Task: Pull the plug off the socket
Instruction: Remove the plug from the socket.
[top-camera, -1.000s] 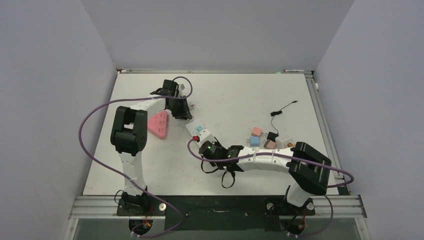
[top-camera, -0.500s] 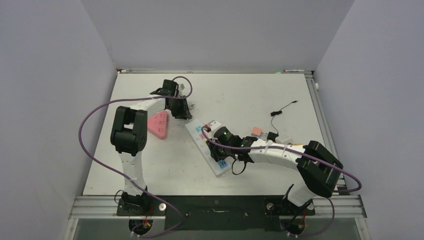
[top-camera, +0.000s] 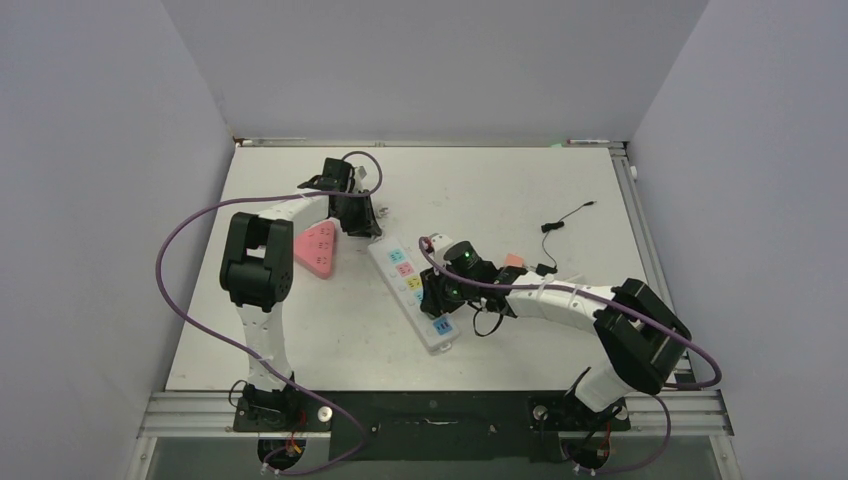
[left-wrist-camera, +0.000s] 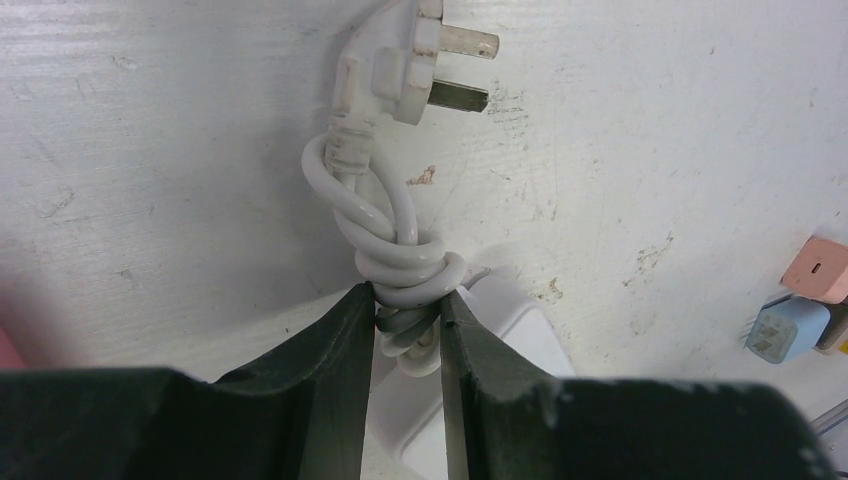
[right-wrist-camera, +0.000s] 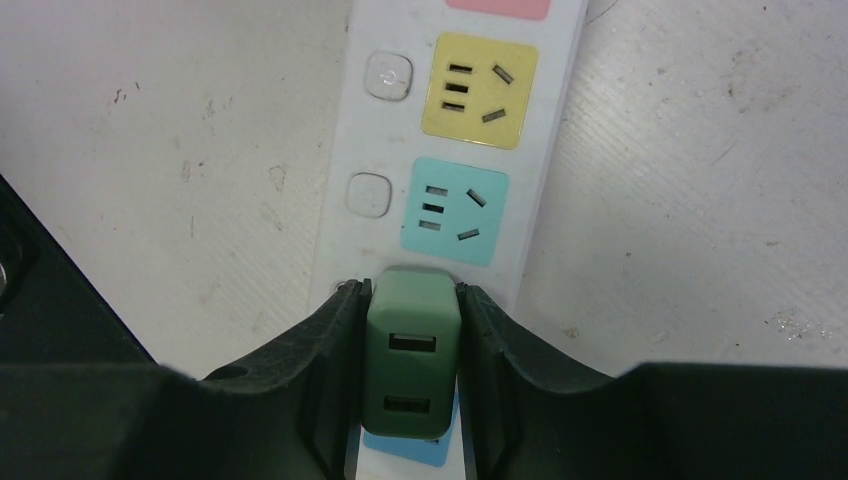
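A white power strip (top-camera: 395, 270) with coloured sockets lies slantwise in mid-table. My right gripper (top-camera: 440, 292) is over its near part. In the right wrist view it (right-wrist-camera: 411, 330) is shut on a green USB charger plug (right-wrist-camera: 413, 350) that sits over a blue socket (right-wrist-camera: 415, 450). I cannot tell whether its prongs are in. Turquoise (right-wrist-camera: 455, 212) and yellow (right-wrist-camera: 479, 90) sockets lie beyond, both bare. My left gripper (top-camera: 362, 222) (left-wrist-camera: 407, 300) is shut on the strip's coiled white cord (left-wrist-camera: 405, 262) at the strip's far end. The cord's own white plug (left-wrist-camera: 395, 75) lies loose on the table.
A pink triangular block (top-camera: 318, 248) lies left of the strip. Small pink (top-camera: 513, 262) and blue (left-wrist-camera: 783, 330) charger cubes and a thin black cable (top-camera: 565, 218) lie to the right. The right arm's purple cable loops beside the strip.
My right gripper has turned but hardly shifted and still sits over the strip around the green plug. The left arm has not moved.
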